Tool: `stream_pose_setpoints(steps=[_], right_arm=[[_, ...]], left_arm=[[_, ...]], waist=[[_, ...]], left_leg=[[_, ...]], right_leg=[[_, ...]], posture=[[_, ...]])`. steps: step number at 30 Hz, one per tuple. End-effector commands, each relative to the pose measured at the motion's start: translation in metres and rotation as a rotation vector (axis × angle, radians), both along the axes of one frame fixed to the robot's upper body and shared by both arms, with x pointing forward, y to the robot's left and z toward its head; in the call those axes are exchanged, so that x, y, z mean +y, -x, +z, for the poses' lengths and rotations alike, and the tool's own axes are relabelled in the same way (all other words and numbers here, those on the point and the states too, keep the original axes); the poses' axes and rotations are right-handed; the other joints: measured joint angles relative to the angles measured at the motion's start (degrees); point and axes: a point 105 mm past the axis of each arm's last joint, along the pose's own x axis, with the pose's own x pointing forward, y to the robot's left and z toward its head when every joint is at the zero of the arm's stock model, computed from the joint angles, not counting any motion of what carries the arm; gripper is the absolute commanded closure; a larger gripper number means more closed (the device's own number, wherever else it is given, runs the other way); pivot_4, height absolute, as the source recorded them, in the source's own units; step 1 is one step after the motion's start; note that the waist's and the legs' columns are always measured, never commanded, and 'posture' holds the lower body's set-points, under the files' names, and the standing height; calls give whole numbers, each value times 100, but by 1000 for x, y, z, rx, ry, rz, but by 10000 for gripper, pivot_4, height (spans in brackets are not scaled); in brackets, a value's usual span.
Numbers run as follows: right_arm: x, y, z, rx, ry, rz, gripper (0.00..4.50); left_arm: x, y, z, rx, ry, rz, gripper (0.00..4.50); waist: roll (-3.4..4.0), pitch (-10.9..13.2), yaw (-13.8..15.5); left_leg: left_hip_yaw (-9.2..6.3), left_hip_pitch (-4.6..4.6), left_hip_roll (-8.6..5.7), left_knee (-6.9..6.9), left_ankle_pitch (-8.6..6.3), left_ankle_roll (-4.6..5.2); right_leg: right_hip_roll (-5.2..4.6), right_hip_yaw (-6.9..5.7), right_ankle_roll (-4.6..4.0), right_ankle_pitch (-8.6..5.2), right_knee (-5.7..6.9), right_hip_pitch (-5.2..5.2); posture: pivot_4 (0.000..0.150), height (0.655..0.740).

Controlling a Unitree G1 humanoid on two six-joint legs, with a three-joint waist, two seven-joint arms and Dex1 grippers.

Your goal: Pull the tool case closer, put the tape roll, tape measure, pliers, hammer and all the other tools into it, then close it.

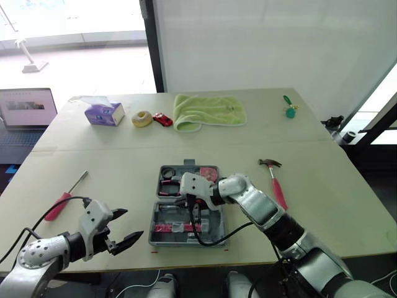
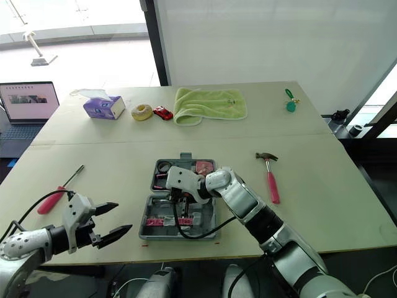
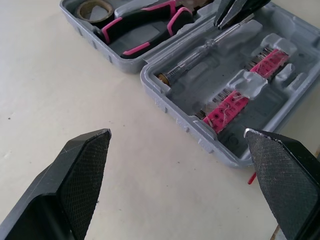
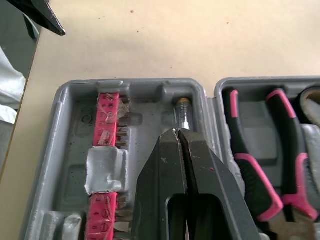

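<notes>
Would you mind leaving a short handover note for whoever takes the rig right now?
Left gripper open, hovering over the table left of the tool case.
Right gripper shut, tips at the slim screwdriver in the case's near half.
Case open, pulled near; pliers and tape roll lie in its far half.
Left to do: hammer, on the table right of the case, and red-handled screwdriver, far left; then close the case.

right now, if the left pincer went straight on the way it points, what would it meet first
The left pincer would probably meet the open tool case's near wall, past bare table; depth unclear.
</notes>
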Motion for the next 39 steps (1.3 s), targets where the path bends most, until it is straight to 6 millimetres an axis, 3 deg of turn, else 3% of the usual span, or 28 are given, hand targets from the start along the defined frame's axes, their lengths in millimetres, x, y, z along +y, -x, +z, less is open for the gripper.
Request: stream_pose_setpoints(steps=[1,7,11,17,21,23,25,27,31,33,39], right_arm=[[2,-5,-4,-6,-2,-24,44377],[-9,-15,-41,-21,97,-74,44377],[-15,-13,-49,10,91,-75,44377],[-10,-10,-12,30,-116,-81,44377],[-15,-19,57,92,-522,-167,44377],[-41,-26,66,15,-564,-247,42049],[-79,-35,63,-69,-559,-380,35929],[-120,-35,56,-130,-549,-518,26181],[-187,-13,42,-230,-524,-747,7331],[-216,6,30,-210,-538,-845,367],[-318,69,-15,-232,-350,-1161,367]], left_arm=[[1,-2,6,-24,-15,-16,0],[0,-4,7,-29,-12,-16,0],[0,-4,8,-31,-11,-16,0],[3,-6,11,-54,2,-3,0],[13,-18,20,-128,4,46,0],[32,-26,22,-172,-27,123,0],[51,-29,24,-206,-41,190,0],[76,-30,27,-234,-21,291,0],[128,-21,22,-291,-39,499,0],[152,-12,17,-306,-43,604,0],[228,33,-8,-252,-10,1027,0]], waist=[[0,0,2],[-1,-1,-7],[0,-3,-4],[0,-3,10],[1,-1,4],[0,-2,11],[-4,-4,41],[-4,-4,120],[-2,-3,179],[-2,-3,162],[-7,-6,168]], left_leg=[[0,0,0,0,0,0],[2,4,0,0,0,0],[4,13,2,-2,0,0],[4,14,2,-1,0,0],[3,9,4,-1,0,0],[4,10,9,-2,0,0],[5,10,9,-2,0,-1],[8,9,7,-2,-1,-2],[17,3,7,-4,-1,-2],[18,4,11,-3,-1,-2],[33,11,34,-2,-2,-1]], right_leg=[[0,0,0,0,0,0],[0,0,0,0,0,3],[2,4,0,0,0,12],[3,5,0,0,-1,16],[3,5,0,0,1,9],[7,7,0,0,0,8],[7,6,0,0,-4,11],[6,5,0,0,-11,15],[4,8,0,0,-16,7],[5,8,0,0,-12,8],[10,10,0,-1,-22,19]], posture=[[1500,7375],[1500,7375],[1500,7375],[1500,7375],[1500,7375],[1500,7375],[1500,7375],[1500,7375],[1500,7375],[1500,7375],[1500,7375]])
